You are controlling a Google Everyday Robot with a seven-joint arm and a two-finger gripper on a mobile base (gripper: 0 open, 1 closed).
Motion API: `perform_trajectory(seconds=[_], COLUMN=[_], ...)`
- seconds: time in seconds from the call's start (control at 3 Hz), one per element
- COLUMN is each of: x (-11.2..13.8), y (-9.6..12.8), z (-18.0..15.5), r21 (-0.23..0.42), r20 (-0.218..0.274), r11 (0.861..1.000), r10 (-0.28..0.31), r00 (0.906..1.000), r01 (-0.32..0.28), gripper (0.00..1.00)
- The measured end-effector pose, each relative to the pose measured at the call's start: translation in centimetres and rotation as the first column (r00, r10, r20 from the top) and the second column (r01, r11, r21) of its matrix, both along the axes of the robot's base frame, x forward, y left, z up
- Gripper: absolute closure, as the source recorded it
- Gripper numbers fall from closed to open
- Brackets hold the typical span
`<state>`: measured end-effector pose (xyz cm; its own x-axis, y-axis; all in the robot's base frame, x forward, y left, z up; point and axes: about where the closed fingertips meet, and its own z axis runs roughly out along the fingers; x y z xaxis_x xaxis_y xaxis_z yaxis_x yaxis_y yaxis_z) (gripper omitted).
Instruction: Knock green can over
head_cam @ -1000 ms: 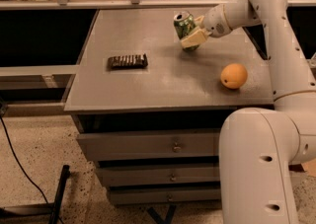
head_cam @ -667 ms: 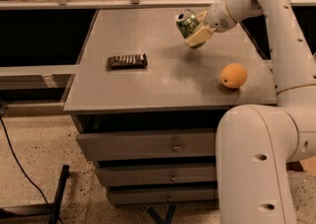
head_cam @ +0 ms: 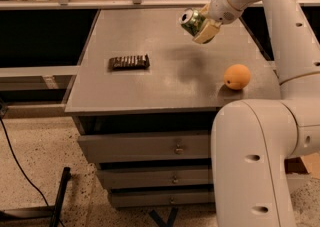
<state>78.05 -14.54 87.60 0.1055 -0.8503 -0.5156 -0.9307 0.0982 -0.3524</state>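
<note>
The green can is held in my gripper, lifted above the grey tabletop near its back right part. The can is tilted, its silver top facing left and toward the camera. My gripper's cream fingers are shut on the can's body. The white arm reaches in from the upper right.
An orange fruit sits on the table's right side near the front. A dark flat snack packet lies at left of centre. Drawers are below the tabletop. A shelf rail runs behind the table. The robot's white body fills the lower right.
The gripper has risen with the can, lifting it higher above the table, and the can has tilted further to the left.
</note>
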Motion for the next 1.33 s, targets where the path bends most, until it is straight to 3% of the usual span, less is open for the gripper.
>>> perform_trajectory(seconds=[0.33, 0.67, 1.0, 1.33], x=[0.5, 0.3, -0.5, -2.9], y=[-1.0, -2.3, -3.3, -4.0], z=[0.3, 0.3, 0.6, 0.6], r21=[-0.146, -0.25, -0.328, -0.362], r20=[0.037, 0.047, 0.052, 0.035], r11=[0.989, 0.968, 0.944, 0.932], r10=[0.015, 0.025, 0.03, 0.029], r00=[0.9992, 0.9986, 0.9982, 0.999], r01=[-0.01, -0.013, -0.011, -0.014], gripper=[0.99, 0.97, 0.85, 0.66])
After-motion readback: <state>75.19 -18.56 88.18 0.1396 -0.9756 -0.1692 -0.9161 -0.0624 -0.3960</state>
